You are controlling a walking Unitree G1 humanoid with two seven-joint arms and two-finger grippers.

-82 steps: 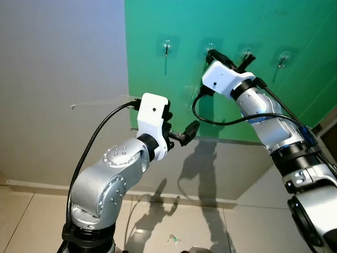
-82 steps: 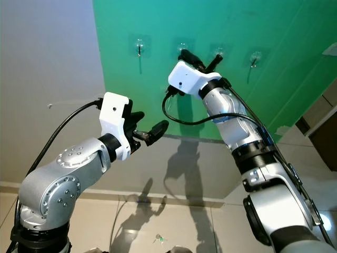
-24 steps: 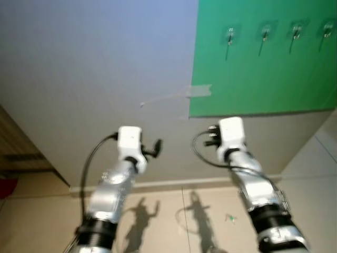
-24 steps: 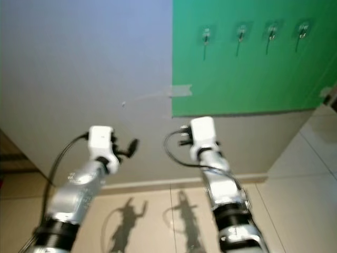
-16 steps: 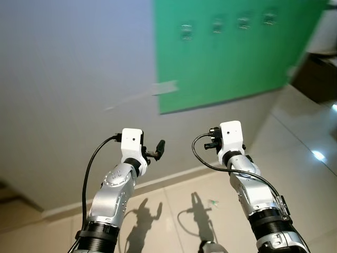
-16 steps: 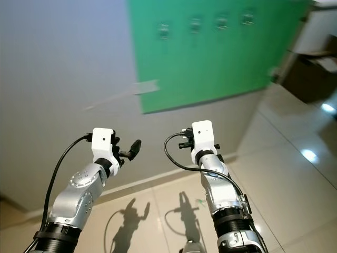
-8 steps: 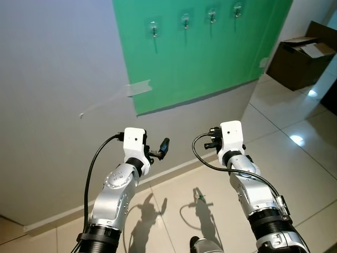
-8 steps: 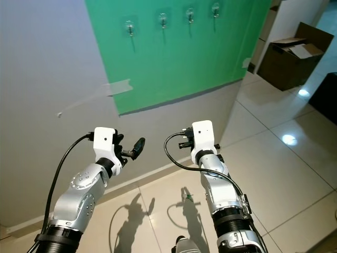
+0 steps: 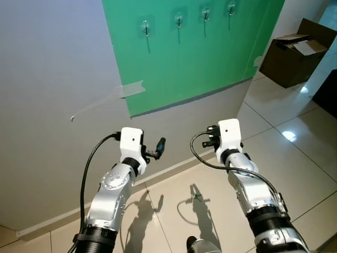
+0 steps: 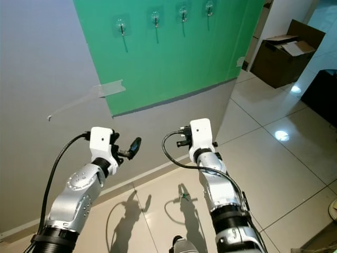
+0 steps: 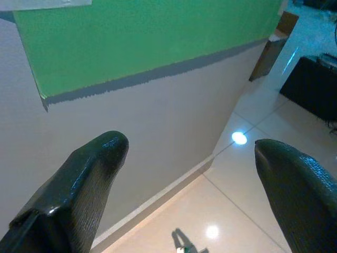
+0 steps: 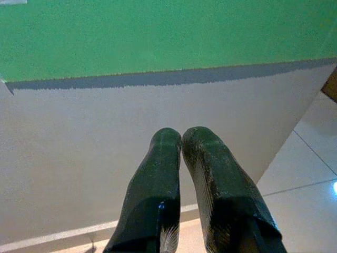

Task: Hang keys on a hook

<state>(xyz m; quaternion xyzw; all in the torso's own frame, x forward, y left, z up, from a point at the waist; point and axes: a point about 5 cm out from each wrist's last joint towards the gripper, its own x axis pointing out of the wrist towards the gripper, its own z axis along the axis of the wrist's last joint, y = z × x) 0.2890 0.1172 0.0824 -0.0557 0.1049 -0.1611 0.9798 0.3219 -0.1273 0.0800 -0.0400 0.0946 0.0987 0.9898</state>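
1. The keys (image 9: 198, 197) lie on the tiled floor (image 9: 295, 158) near the foot of the wall, between the robot's two arms and below them, beside the arms' shadows. They are small in the head views, and only a greenish tag and a thin ring or shank can be made out.

2. The left gripper (image 11: 189, 158) is raised in front of the grey wall (image 9: 47, 79), well above the floor. Its two black fingers (image 11: 87, 174) stand wide apart and hold nothing.

3. The right gripper (image 12: 181, 137) is raised at about the same height, to the right of the left one. Its two fingers (image 12: 158, 174) are pressed together at the tips, with nothing visible between them.

4. A green panel (image 9: 210, 58) covers the upper right part of the wall, a little above both grippers. A row of four clear hooks (image 9: 178, 20) is fixed near its top edge. Nothing can be seen hanging on them.

5. A strip of pale tape (image 9: 131, 89) sits at the lower left edge of the green panel, crossing onto the grey wall.

6. A brown cardboard box (image 9: 292, 52) with open flaps stands on the floor at far right, well apart from the keys.
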